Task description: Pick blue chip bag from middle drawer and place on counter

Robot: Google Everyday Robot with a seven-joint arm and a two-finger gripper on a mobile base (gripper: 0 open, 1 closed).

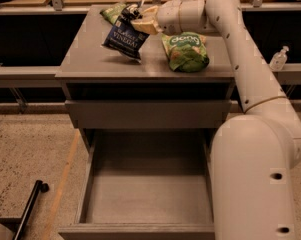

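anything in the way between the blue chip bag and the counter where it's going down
Nothing visible. The tool is releasing the blue chip bag at its top over a bare part of the counter. One green snack bag lies to its right and another behind it, neither beneath it.

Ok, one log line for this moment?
phase: placing | tool: releasing blue chip bag, tilted, over counter | middle drawer: open

The pincer (135,18) is above the back left of the surface (90,59), opening at the top of the tilted blue chip bag (124,38). A green snack bag (186,51) lies to the right of the chip bag, and a second green snack bag (112,11) lies behind it. The middle drawer (145,194) is pulled out below, in front.
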